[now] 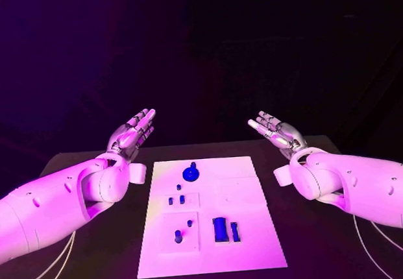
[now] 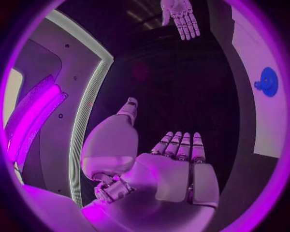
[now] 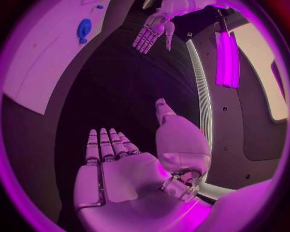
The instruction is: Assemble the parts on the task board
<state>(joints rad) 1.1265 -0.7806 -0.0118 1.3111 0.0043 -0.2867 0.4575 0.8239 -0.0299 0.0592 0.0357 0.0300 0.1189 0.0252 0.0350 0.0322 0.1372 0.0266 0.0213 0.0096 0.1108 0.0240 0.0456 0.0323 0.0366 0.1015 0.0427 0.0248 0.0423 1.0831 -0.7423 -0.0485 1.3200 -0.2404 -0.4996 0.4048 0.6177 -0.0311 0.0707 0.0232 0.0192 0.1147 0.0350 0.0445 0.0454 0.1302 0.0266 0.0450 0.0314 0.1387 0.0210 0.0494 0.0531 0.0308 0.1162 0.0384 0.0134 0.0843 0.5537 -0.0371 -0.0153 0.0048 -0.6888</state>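
**benchrat:** Working near to far on the task board [image 1: 252,239]. It's sitting flat in the middle of the black table [image 1: 99,265], a white plate, looking matte and rigid. Nearest me, around 5 o'clock from the board's centre, two dark blue bars [image 1: 221,230] are standing side by side, the right one thinner. Just left of them, at about 7 o'clock, a short blue peg [image 1: 178,236] is sitting inside a faintly outlined square.

**torque_tom:** How are those going to handle, you reckon?

**benchrat:** I'm guessing light, stiff moulded plastic, smooth enough to slip. I'd be pinching the bars across their long flat sides, and the peg by its top end. Can't tell whether they're seated in sockets or just resting.

**torque_tom:** And further up?

**benchrat:** Past centre, toward 10 o'clock, two tiny blue pins [image 1: 176,199] are sitting close together. At the far end, 12 o'clock, a round blue disc [image 1: 191,173] with a small knob is lying there. It's the biggest piece, so I'd be taking it by the rim.

**torque_tom:** Hands doing anything?

**benchrat:** Nope. The left hand [image 1: 132,135] is hovering off the board's far left corner, fingers straight and spread, holding nothing. The right hand [image 1: 276,130] is mirroring it off the far right corner, equally flat and carrying nothing. Both are well apart from every part.
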